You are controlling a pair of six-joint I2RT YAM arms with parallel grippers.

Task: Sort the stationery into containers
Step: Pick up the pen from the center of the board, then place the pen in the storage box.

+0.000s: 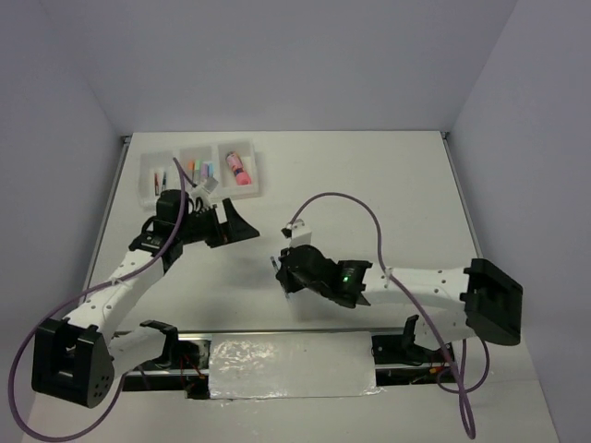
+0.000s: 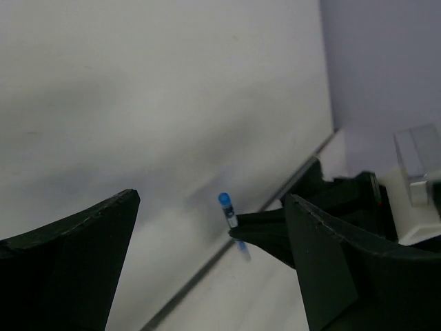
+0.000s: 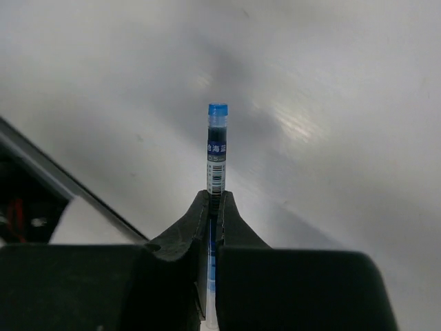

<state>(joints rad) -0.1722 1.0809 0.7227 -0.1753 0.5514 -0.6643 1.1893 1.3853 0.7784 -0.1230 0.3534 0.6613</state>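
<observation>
So the blue pen (image 3: 217,148) is pinched in my right claw (image 3: 215,200), jaws squeezed tight on its lower barrel with the capped end poking out past the fingertips, around the middle of the table (image 1: 369,185), a bit toward the near side. My left claw (image 2: 210,207) sits just left of that, spread wide with nothing in it. The bins (image 1: 218,185) are at the far left, close behind it: thin pens (image 1: 159,178) in the left one, highlighters (image 1: 201,171) in the middle, pink tube (image 1: 238,167) in the right.
</observation>
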